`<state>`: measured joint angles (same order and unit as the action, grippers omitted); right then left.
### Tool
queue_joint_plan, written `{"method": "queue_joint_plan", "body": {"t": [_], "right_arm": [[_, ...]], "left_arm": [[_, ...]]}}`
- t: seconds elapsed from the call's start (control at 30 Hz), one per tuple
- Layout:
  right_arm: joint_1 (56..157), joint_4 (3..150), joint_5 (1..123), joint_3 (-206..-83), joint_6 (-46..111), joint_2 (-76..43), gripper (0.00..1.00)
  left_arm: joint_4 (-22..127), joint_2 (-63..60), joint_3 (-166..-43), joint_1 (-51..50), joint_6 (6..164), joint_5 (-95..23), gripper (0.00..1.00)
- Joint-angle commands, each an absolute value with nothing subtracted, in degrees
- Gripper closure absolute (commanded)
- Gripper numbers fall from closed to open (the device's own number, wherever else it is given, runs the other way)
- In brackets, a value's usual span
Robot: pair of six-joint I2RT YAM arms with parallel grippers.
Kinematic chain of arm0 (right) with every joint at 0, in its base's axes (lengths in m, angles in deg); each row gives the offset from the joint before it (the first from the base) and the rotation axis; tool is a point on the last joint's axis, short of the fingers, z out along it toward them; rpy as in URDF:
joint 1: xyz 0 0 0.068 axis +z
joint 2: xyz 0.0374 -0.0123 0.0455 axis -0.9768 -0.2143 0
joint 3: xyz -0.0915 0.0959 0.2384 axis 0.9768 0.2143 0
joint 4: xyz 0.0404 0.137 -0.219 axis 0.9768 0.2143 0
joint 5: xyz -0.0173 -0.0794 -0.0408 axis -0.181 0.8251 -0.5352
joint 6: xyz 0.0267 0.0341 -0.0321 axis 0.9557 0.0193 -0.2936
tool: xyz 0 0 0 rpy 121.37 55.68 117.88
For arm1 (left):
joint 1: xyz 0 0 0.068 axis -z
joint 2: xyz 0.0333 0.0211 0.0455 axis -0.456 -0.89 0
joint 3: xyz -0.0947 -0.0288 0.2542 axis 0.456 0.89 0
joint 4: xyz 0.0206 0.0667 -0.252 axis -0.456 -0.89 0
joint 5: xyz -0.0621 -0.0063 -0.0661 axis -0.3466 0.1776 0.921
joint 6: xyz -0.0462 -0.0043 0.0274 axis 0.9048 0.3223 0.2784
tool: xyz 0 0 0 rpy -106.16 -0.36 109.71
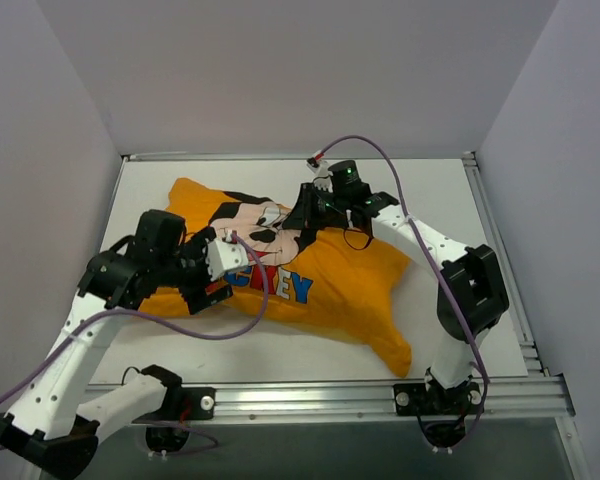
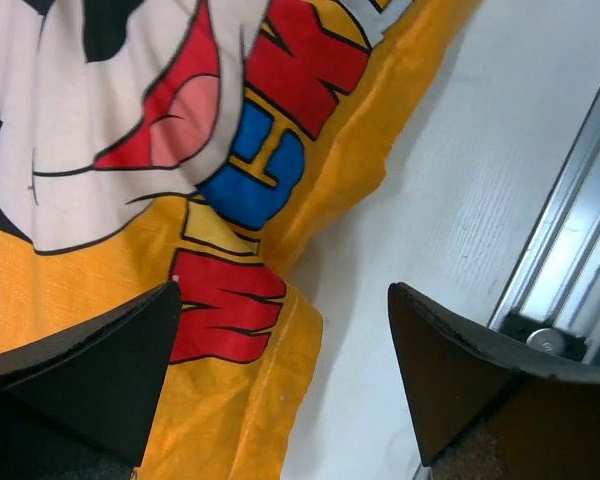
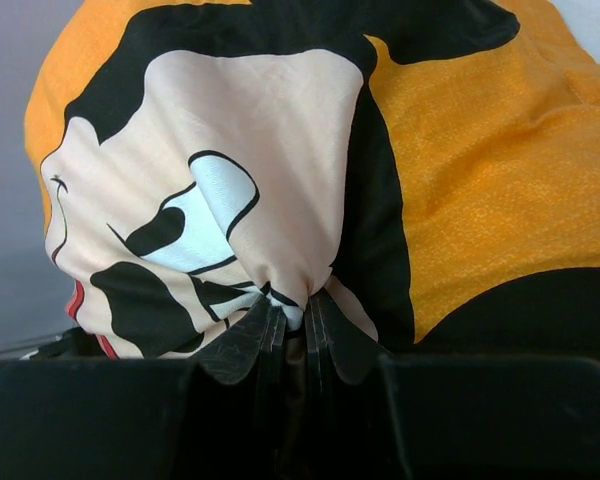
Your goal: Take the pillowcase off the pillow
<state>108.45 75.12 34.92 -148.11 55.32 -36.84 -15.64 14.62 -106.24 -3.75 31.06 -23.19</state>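
Observation:
The orange-yellow pillowcase [image 1: 330,285] with the Mickey Mouse face lies plump across the white table [image 1: 450,195]. The pillow is inside it and hidden. My right gripper [image 1: 306,214] is at the cover's far edge, by the cartoon face. In the right wrist view it [image 3: 295,312] is shut on a pinched fold of the printed pillowcase [image 3: 280,150]. My left gripper [image 1: 212,284] hovers over the cover's left near part. In the left wrist view it [image 2: 280,375] is open and empty, one finger over the pillowcase [image 2: 230,400], the other over bare table.
An aluminium rail [image 1: 380,388] runs along the table's near edge and also shows in the left wrist view [image 2: 570,250]. Grey walls enclose the left, back and right. A purple cable [image 1: 260,300] from the left arm drapes over the cover.

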Motion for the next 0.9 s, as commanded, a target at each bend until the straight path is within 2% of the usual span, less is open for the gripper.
{"method": "queue_joint_plan", "body": {"t": [0.0,0.1,0.33,0.43,0.47,0.5,0.53,0.57,0.6,0.63,0.67,0.7,0.77,0.8,0.83,0.87], "right_arm": [[107.7,72.6,35.8,-149.5,55.5,-37.8,1.00],[107.8,71.2,34.9,-148.3,55.9,-37.9,1.00],[107.8,71.5,33.1,-148.3,54.1,-37.9,1.00],[107.6,72.2,32.2,-148.4,52.4,-37.5,1.00],[107.6,72.3,31.6,-148.5,51.9,-37.4,1.00],[107.5,72.9,30.6,-148.6,51.4,-37.1,1.00],[107.4,73.3,30.2,-148.8,50.9,-36.9,1.00],[107.3,73.8,29.9,-149.2,49.6,-36.7,1.00],[107.2,75.3,29.7,-149.9,49.1,-36.2,0.94],[106.8,75.7,29.8,-150.6,48.5,-36.0,0.83],[106.6,78.2,30.3,-151.3,47.9,-35.6,0.66],[106.4,82.5,33.4,-153.5,46.2,-34.7,0.38],[105.4,90.9,40.1,-156.3,43.4,-33.0,0.29],[104.7,92.9,44.5,-157.8,42.5,-32.5,0.20],[103.5,94.4,50.7,-158.1,42.8,-32.2,0.20],[99.8,95.9,51.8,-158.3,43.5,-32.6,0.20]], "left_arm": [[-11.2,18.2,-101.1,1.4,25.9,-36.7,0.06],[4.7,18.2,-93.8,4.9,23.6,-46.4,0.06],[27.3,10.7,-83.0,10.2,15.9,-61.3,0.06],[32.7,8.5,-79.3,10.1,14.3,-62.0,0.06],[33.0,8.4,-79.0,10.1,14.3,-61.7,0.00],[33.0,8.3,-78.8,10.1,14.9,-61.1,0.28],[32.8,8.0,-79.1,10.0,15.6,-60.7,0.59],[32.8,8.0,-79.4,9.9,16.6,-60.7,0.97],[31.7,8.1,-79.9,9.9,18.6,-60.5,0.98],[30.2,8.4,-81.9,9.7,19.4,-59.9,0.98],[28.9,8.5,-83.4,9.7,20.5,-59.9,0.98],[26.3,8.8,-85.1,9.7,23.4,-61.0,0.98],[22.6,9.8,-93.3,8.8,26.4,-61.8,0.98],[18.5,10.2,-96.4,8.3,28.7,-61.5,0.98],[16.7,11.1,-99.4,7.8,29.5,-61.3,0.98],[15.4,11.7,-104.7,7.8,30.1,-61.4,0.98]]}}
